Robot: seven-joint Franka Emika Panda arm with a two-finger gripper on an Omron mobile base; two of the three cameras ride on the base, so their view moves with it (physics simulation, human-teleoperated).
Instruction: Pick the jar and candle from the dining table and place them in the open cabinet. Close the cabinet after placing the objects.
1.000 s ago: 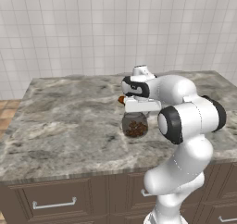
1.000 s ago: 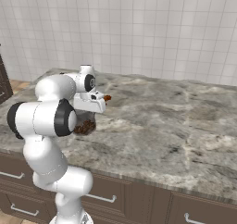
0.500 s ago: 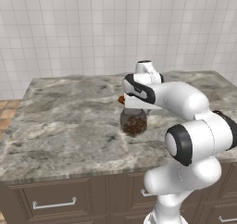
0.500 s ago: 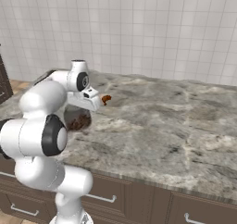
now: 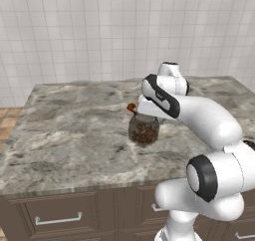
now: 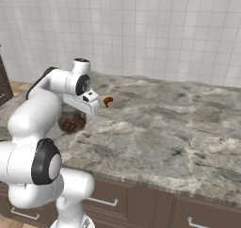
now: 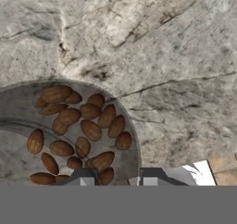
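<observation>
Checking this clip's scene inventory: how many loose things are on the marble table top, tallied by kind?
On the dining table:
small orange-brown lump: 1
Total: 1

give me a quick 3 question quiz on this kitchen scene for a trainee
1. True or false: the jar stands on a wooden shelf.
2. What fills the jar? A) brown lumps B) blue liquid C) nothing
3. Fill in: the end effector sits at the jar's ____.

Key:
1. False. It is held above the marble table.
2. A, as the hand view shows.
3. Top, right at its neck, with the fingers close together; it is lifted.
</observation>
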